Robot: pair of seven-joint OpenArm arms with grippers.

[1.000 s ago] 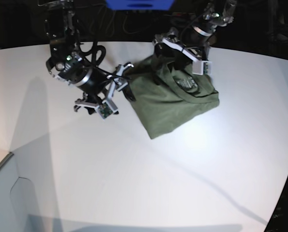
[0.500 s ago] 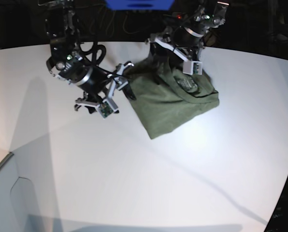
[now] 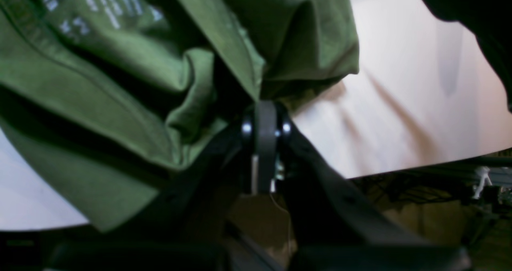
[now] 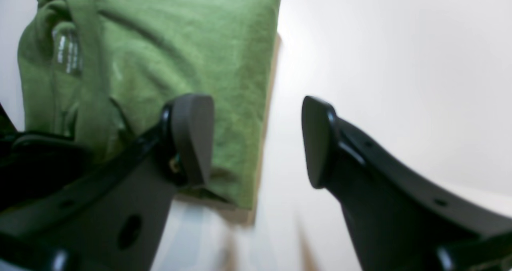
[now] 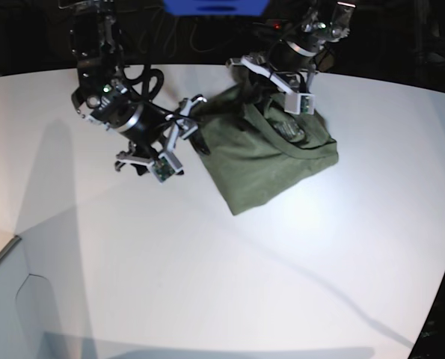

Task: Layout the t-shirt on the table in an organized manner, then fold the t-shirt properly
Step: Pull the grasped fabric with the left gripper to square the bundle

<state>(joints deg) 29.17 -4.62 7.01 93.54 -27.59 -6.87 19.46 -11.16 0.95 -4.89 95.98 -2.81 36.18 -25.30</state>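
The olive-green t-shirt (image 5: 271,161) lies bunched in a rough folded square at the back right of the white table (image 5: 207,262). The printed neck label (image 3: 84,7) faces up inside the collar. My left gripper (image 3: 262,111) is shut on a fold of the t-shirt at its far edge, and the cloth rises in creases from the pinch. My right gripper (image 5: 197,126) stands open at the t-shirt's left edge. In the right wrist view one of its fingers (image 4: 192,139) is over the t-shirt (image 4: 180,51) and the other is over bare table.
A blue object (image 5: 215,6) hangs above the table's far edge, with dark space and cables behind it. The table's curved edge runs along the right, and a lower grey surface (image 5: 5,299) shows at the bottom left. Arm shadows cross the tabletop.
My left gripper has closed from open onto the t-shirt's far edge. The right arm has stayed still.
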